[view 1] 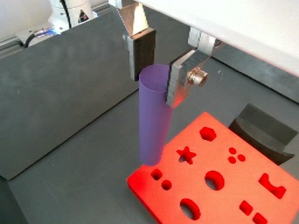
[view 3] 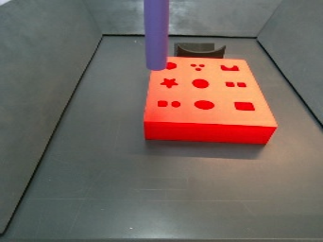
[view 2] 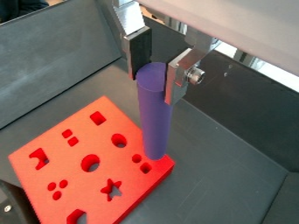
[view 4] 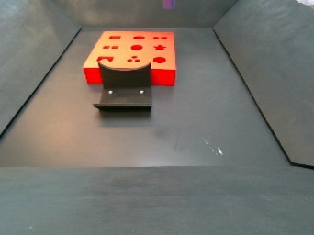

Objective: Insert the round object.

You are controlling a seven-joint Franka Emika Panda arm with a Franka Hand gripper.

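1. Silver plate fingers (view 1: 184,77) with dark pads are closed on the top end of the long, smooth purple cylinder (view 1: 152,118); the same grip shows in both wrist views, with the gripper (view 2: 153,72) clamped around the peg's upper end (view 2: 155,114).
2. Held upright, the purple cylinder hangs with its lower end over a corner region of the flat red block with shaped holes (view 1: 222,171), close to a small round hole (view 2: 142,159); contact with the block cannot be told.
3. Seen in a side view, the cylinder (view 3: 157,33) stands above the block's far left corner (view 3: 209,99), the gripper itself out of frame.
4. Beyond the block sits a dark grey round holder (view 3: 199,48).
5. On the dark floor (view 4: 160,147), the dark L-shaped fixture (view 4: 124,87) stands just beside the red block (view 4: 132,50).
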